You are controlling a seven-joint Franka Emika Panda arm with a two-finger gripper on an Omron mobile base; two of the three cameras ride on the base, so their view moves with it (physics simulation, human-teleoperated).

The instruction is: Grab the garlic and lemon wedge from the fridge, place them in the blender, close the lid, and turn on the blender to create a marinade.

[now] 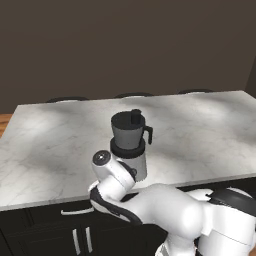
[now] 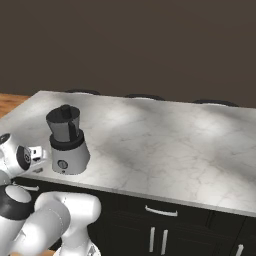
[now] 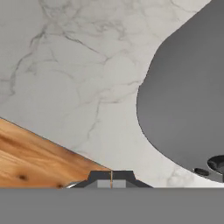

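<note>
The blender (image 1: 129, 142) stands near the front edge of the marble counter (image 1: 210, 135). It has a light grey base, a dark jar with a side handle, and the black lid (image 1: 129, 120) sitting on top of the jar. In the right base view my gripper (image 2: 44, 156) hovers just left of the blender (image 2: 67, 142), level with its base. The hand view shows my gripper (image 3: 111, 177) shut, its tips pressed together on nothing. The blender's grey base (image 3: 188, 96) fills the right, its knob (image 3: 217, 164) at the lower right corner. Garlic, lemon wedge and fridge are out of view.
Dark cabinets with pale handles (image 2: 161, 211) run under the counter's front edge. Dark chair backs (image 1: 134, 94) line its far side. Wooden floor (image 3: 39, 162) shows past the counter's left end. A wide bare stretch of marble (image 2: 175, 145) lies right of the blender.
</note>
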